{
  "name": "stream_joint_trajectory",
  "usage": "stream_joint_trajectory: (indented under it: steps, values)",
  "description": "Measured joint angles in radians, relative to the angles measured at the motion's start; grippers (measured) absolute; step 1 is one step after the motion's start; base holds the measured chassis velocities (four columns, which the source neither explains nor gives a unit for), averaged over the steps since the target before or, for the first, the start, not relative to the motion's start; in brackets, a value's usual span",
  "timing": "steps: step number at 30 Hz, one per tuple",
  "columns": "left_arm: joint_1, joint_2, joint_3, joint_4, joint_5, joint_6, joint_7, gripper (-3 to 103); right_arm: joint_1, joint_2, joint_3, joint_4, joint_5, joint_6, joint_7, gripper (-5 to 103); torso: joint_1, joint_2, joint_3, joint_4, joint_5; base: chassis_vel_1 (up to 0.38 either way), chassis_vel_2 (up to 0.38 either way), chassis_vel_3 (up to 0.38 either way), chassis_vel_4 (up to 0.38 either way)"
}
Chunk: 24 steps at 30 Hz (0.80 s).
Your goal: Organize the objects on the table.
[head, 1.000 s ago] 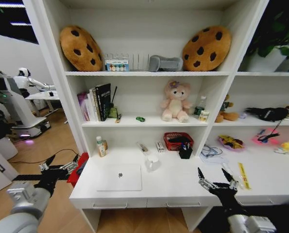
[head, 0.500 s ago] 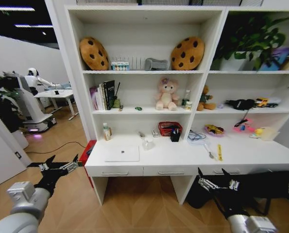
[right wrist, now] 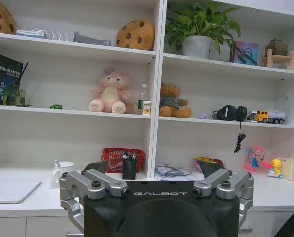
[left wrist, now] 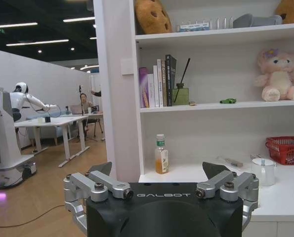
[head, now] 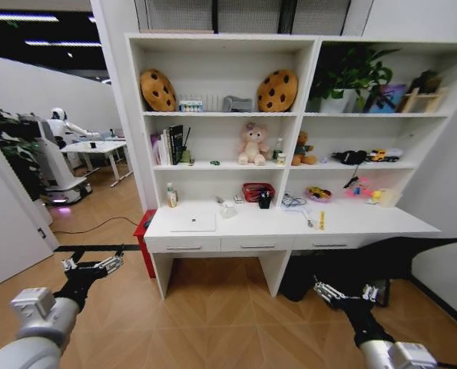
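Note:
The long white table point(head: 366, 226) stands well ahead of me under the shelves. On it lie a silver laptop point(head: 193, 222) point(right wrist: 8, 190), a spoon point(head: 308, 221) and a yellow strip point(head: 321, 221). Pens stand in a black cup point(head: 264, 201) point(right wrist: 129, 168). A tiny green toy car point(head: 216, 163) point(left wrist: 228, 100) point(right wrist: 56, 106) and a small green-lidded jar point(head: 279, 160) point(right wrist: 146, 107) sit on the shelf above. My left gripper point(head: 94, 269) point(left wrist: 159, 170) and right gripper point(head: 345, 293) point(right wrist: 156, 168) are held up above table height, both open and empty, far from the table.
A red basket point(head: 255, 191), a white cup point(left wrist: 263, 170) and a bottle point(left wrist: 161, 154) stand at the desk's back. A red box point(head: 144, 244) sits on the floor left of the desk. Another robot point(head: 55, 157) is at the far left. Bare wood floor lies between me and the desk.
The whole view has pulled back: the desk and shelves look much smaller and farther, so the camera has moved away. Both grippers keep their open pose.

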Motion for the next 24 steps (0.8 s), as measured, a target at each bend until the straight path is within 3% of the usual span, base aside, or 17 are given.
stream_joint_trajectory:
  steps: [24]
  values:
    - [0.0,0.0,0.0,0.0,0.0,0.0,0.0,100,0.0,0.0,0.0,0.0,0.0,0.0,0.0,100,0.0,0.0,0.0,0.0003,-0.0006,-0.011,0.011,0.016,-0.006]
